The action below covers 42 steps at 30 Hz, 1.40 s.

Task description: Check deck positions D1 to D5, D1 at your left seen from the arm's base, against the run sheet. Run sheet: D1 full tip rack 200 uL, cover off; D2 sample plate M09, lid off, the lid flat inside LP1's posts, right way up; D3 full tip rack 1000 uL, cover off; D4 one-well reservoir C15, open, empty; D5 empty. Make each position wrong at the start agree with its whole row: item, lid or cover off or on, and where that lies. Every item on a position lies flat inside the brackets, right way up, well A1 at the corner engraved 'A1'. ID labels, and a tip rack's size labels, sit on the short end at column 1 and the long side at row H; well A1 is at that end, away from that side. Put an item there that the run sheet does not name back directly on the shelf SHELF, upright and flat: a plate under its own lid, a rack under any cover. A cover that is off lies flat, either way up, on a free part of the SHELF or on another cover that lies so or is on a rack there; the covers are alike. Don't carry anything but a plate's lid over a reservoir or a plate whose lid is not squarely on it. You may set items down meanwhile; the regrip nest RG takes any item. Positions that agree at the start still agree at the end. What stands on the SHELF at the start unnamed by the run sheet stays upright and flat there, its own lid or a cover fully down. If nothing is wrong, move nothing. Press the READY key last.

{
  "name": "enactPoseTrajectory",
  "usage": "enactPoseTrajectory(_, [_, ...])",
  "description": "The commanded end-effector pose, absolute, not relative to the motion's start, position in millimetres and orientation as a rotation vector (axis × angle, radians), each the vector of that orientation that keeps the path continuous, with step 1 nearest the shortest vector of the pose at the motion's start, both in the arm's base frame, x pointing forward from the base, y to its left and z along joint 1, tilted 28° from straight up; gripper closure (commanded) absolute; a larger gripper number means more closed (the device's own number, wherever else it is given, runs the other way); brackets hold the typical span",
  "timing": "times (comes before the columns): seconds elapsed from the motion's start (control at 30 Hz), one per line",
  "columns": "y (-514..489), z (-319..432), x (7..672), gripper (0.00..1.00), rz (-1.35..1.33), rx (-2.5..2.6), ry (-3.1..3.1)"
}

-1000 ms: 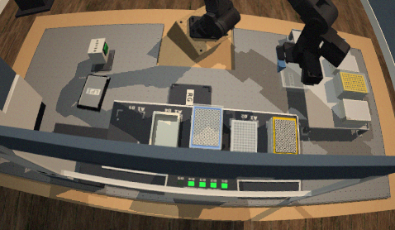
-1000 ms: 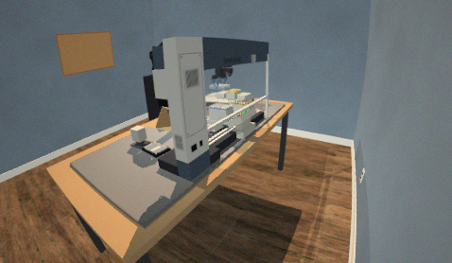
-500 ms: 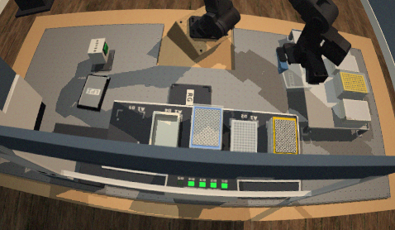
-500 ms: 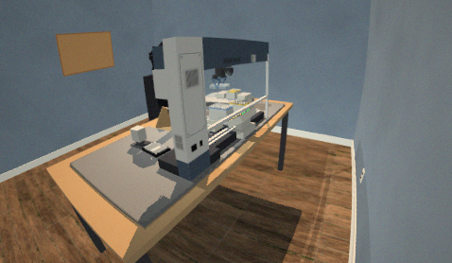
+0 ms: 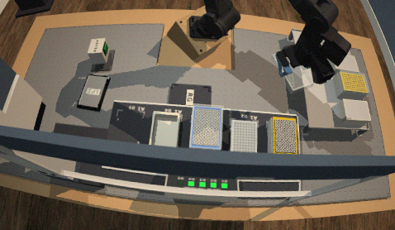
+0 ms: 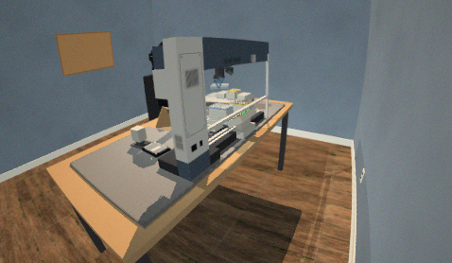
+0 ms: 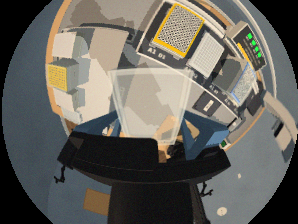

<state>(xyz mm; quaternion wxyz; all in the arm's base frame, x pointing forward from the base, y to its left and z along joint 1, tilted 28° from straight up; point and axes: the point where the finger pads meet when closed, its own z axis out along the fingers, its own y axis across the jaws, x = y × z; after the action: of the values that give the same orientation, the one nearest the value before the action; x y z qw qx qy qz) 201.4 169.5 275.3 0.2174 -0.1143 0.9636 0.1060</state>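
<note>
My gripper (image 5: 295, 69) is shut on a clear see-through cover (image 5: 298, 78) and holds it in the air, tilted, over the near end of the shelf (image 5: 324, 105). In the wrist view the cover (image 7: 147, 102) hangs between the blue fingers. On the deck a yellow-framed tip rack (image 5: 285, 135), a white sample plate (image 5: 244, 135), a blue-framed tip rack (image 5: 207, 126) and an open one-well reservoir (image 5: 164, 129) stand in a row, all uncovered. The position beyond the reservoir (image 5: 130, 120) is bare. A flat lid lies on LP1 (image 5: 92, 92).
A yellow-topped rack (image 5: 353, 82) and a pale covered item (image 5: 356, 109) stand on the shelf. The regrip nest RG (image 5: 190, 95) is bare. The READY key (image 5: 97, 47) stands at the far left. The instrument's dark gantry bar (image 5: 200, 155) crosses the front of the deck.
</note>
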Motion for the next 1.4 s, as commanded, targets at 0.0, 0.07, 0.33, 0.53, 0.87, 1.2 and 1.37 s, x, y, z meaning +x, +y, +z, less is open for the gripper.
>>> enactPoseTrajectory(0.0, [174.4,307.7,204.3,1.0,0.304,-0.446,2.595])
enactPoseTrajectory(0.07, [174.4,307.7,204.3,1.0,0.297,-0.472,2.589])
enactPoseTrajectory(0.33, [174.5,307.8,204.3,1.0,0.243,-0.675,2.532])
enactPoseTrajectory(0.53, [174.6,307.8,204.2,1.0,0.208,-0.799,2.49])
enactPoseTrajectory(0.87, [174.6,307.8,204.2,1.0,0.159,-0.969,2.422])
enactPoseTrajectory(1.2, [174.7,307.8,204.1,1.0,0.102,-1.157,2.332])
enactPoseTrajectory(1.37, [174.7,307.8,204.1,1.0,0.066,-1.271,2.27])
